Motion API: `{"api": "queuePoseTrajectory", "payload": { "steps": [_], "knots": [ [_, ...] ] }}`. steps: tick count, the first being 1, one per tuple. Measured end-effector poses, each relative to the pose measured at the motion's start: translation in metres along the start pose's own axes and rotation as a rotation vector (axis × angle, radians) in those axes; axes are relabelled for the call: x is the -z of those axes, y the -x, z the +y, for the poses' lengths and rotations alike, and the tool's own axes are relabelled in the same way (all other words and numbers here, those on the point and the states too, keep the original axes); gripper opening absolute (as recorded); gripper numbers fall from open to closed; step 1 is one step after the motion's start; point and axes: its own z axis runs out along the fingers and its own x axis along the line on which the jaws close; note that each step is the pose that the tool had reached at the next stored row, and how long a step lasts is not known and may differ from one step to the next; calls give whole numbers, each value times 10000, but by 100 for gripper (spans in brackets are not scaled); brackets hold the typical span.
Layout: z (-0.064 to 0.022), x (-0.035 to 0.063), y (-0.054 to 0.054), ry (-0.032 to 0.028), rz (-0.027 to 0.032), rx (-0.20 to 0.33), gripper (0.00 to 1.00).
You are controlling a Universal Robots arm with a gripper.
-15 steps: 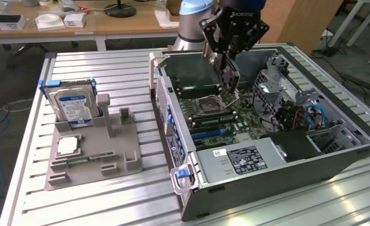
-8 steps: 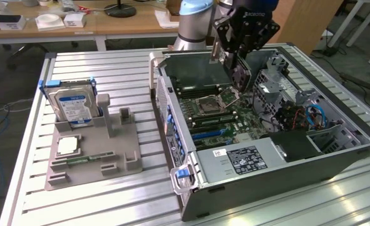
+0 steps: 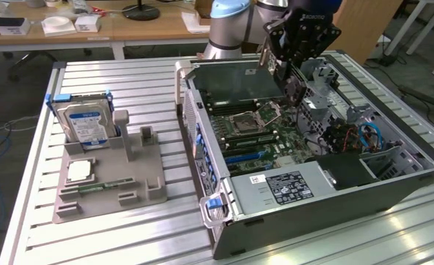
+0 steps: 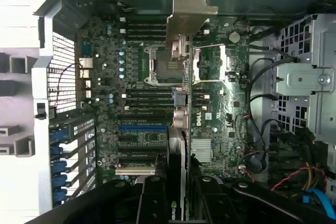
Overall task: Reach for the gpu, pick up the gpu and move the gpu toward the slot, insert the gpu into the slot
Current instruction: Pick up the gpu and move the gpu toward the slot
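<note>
**One gpu (image 4: 180, 129) gripped above the open case (image 3: 327, 199)**

Leftward in the exterior view, the blue slot (image 4: 143, 128) sits low in the case. Right of it, the gripper (image 4: 181, 200) clamps the gpu between its fingers. The gpu's long axis looks crosswise to that slot, bracket (image 4: 191, 14) toward the case's far wall.

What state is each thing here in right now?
claw, shut on the gpu
gpu, held edge-on over the motherboard, not inserted
computer case, lying on its side, open
hard drive, upright in the gray holder
memory stick, lying flat in the holder
</note>
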Motion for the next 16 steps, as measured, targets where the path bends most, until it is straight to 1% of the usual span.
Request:
{"api": "queuePoseTrajectory", "payload": {
  "steps": [4,16],
  "knots": [
    [2,0,116,1,6,-5,26],
    [-1,0,121,1,7,-4,26]
  ]
}}
